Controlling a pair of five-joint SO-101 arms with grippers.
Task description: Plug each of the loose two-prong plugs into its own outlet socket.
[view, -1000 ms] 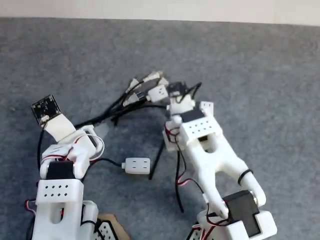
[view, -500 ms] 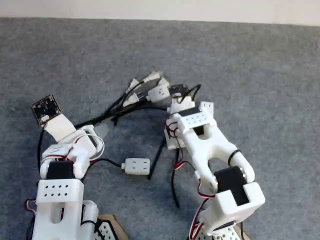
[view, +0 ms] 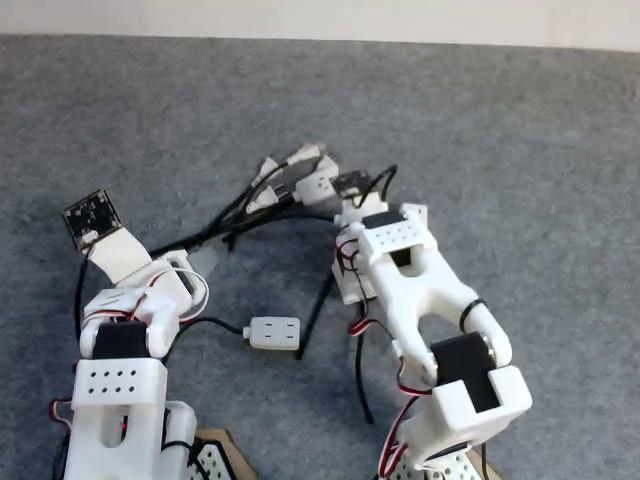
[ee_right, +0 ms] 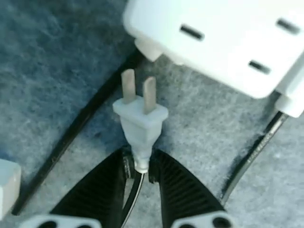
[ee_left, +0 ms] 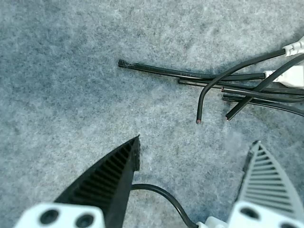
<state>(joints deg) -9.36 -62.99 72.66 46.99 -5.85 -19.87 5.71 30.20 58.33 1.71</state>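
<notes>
My right gripper [ee_right: 140,160] is shut on the neck of a white two-prong plug [ee_right: 141,113]. Its prongs point at a white outlet socket [ee_right: 223,40] and stop just short of it, off to one side of the slots. In the high view the right arm [view: 400,262] sits at the cable cluster in the middle. Another white outlet socket [view: 275,331] lies on its black cord near the front. More loose white plugs [view: 268,166] lie at the far end of the cluster. My left gripper [ee_left: 197,142] is open above bare carpet, close to several black cable ends [ee_left: 199,78].
Black cables [view: 225,225] fan out across the grey carpet between the arms. A cord [ee_left: 161,195] runs under the left gripper's fingers. One more white socket block lies beside the right gripper. Bare carpet lies to the far left and right.
The right arm has folded, with its elbow drawn away from the front, while the gripper stays at the cable cluster with the plug. The left arm has not moved.
</notes>
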